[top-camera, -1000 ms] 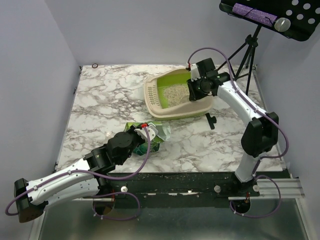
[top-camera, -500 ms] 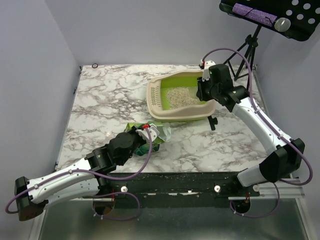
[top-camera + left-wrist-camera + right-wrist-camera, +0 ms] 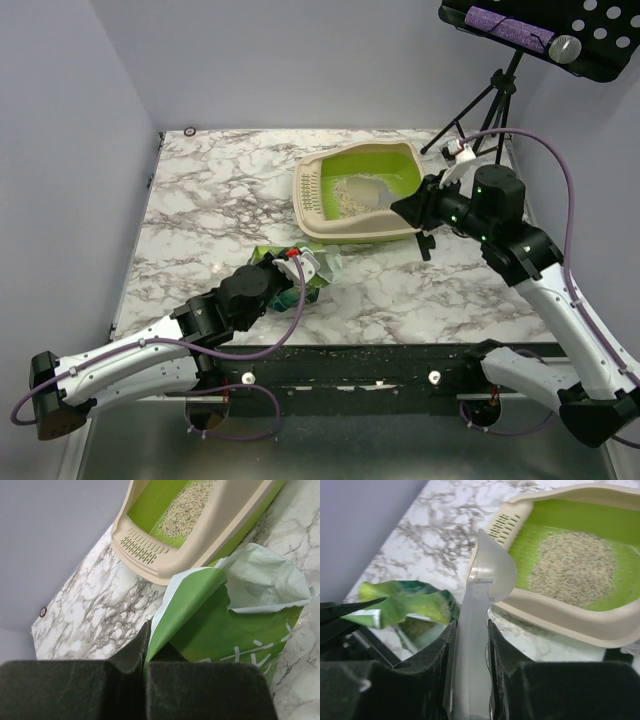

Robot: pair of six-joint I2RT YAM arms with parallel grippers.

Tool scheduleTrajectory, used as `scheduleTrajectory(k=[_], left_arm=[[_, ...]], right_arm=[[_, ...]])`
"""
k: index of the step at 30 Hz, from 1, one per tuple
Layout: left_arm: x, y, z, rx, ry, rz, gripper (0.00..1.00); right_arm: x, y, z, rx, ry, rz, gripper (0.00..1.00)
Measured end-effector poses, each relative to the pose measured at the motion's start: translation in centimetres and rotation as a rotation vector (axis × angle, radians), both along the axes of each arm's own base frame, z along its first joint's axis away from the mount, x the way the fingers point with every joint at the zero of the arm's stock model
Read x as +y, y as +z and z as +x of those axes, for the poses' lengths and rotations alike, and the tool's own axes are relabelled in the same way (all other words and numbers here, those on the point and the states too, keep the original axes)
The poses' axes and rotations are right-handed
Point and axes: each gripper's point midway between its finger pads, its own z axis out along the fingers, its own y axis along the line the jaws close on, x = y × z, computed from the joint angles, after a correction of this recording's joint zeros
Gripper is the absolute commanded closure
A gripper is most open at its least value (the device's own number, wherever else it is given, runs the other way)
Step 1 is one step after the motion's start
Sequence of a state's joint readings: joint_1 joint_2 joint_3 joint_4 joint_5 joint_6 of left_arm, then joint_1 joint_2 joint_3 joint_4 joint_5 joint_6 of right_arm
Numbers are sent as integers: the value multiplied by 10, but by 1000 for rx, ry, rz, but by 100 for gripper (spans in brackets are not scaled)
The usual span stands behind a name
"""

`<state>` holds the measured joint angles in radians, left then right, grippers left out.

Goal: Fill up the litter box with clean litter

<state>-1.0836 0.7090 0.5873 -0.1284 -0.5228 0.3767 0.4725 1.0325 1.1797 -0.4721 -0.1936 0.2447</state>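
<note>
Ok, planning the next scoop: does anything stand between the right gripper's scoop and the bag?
Nothing visible. The scoop hangs by the box's near rim, and only tabletop shows between there and the bag, whose edge the left gripper pinches.

Pale lavender walls (image 3: 80,100) enclose marble table (image 3: 220,200); tripod (image 3: 495,110) behind.

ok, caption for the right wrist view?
Right gripper holds clear plastic scoop near lime-green beige-rimmed litter box holding grey-beige litter.
</note>
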Motion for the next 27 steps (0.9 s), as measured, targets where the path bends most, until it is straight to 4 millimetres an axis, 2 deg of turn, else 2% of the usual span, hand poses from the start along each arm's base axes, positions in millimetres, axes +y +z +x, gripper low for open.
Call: scheduleTrajectory(k=[3,6,14,19,23,27], left_arm=[[0,0,0,-2,2,1,100],[0,0,0,-3,5,2,100],[2,3,0,-10,23,2,100],[3,3,1,-12,28,2,100],[3,4,1,-12,30,2,100],[3,4,1,-11,31,-1,100]], right_arm=[[8,14,-20,1,74,69,100],[16,17,-37,25,145,112,100],[16,-13,-81,153,241,136,100],[14,-14,-105,177,294,166,100],[15,-13,-115,188,328,181,100],[17,-24,-117,225,337,178,100]])
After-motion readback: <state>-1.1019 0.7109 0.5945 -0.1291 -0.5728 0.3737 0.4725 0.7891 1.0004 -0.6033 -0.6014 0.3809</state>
